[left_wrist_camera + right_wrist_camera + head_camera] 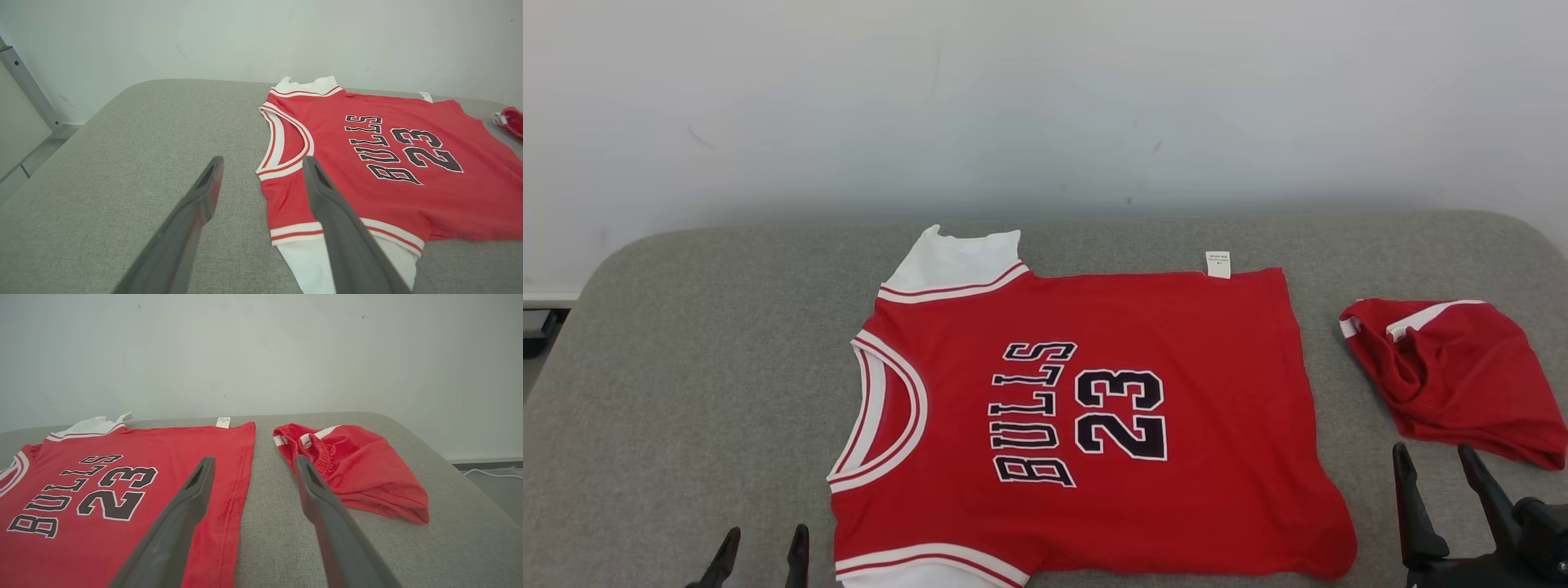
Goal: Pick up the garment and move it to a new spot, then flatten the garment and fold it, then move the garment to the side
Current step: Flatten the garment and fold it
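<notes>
The garment is a red jersey with white trim, "BULLS 23" printed in black. It lies spread flat on the grey padded table, its neck toward the left and its hem toward the right. My left gripper stands open at the lower left, just left of the jersey's near white sleeve. In the left wrist view the garment lies ahead and right of the left gripper. My right gripper stands open at the lower right, empty. The right wrist view has the right gripper over the bare strip beside the garment hem.
A second red piece of clothing with a white stripe lies bunched at the table's right end, also seen as a folded bundle. A pale wall rises behind the table. Floor and a white cable lie past the right edge.
</notes>
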Controlling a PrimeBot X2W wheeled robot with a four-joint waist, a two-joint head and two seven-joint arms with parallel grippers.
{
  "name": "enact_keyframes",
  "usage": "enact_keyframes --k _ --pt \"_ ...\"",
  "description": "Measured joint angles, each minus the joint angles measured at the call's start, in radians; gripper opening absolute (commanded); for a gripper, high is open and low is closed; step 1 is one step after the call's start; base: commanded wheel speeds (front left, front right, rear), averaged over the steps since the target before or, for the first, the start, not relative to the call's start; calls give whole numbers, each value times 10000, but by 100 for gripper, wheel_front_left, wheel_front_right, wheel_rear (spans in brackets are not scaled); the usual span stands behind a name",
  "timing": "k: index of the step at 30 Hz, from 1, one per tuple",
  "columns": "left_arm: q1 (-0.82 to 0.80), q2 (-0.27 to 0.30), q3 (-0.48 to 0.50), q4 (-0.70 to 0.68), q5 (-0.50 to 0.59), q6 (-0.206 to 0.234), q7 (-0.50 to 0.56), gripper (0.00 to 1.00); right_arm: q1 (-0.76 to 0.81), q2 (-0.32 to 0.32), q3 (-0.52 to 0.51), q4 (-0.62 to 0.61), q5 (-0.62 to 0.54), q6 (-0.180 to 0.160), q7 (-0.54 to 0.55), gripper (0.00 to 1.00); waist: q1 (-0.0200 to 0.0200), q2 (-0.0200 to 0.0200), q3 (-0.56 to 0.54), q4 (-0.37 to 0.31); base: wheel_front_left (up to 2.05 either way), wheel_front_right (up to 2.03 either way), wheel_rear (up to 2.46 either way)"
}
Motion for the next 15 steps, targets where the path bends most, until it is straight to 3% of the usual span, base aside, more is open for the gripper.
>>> enact_keyframes --k 15 --pt "11 -15 -42 -6 -13 2 564 100 0 -6 151 345 -6 0 320 100 0 0 -126 -55 0 0 0"
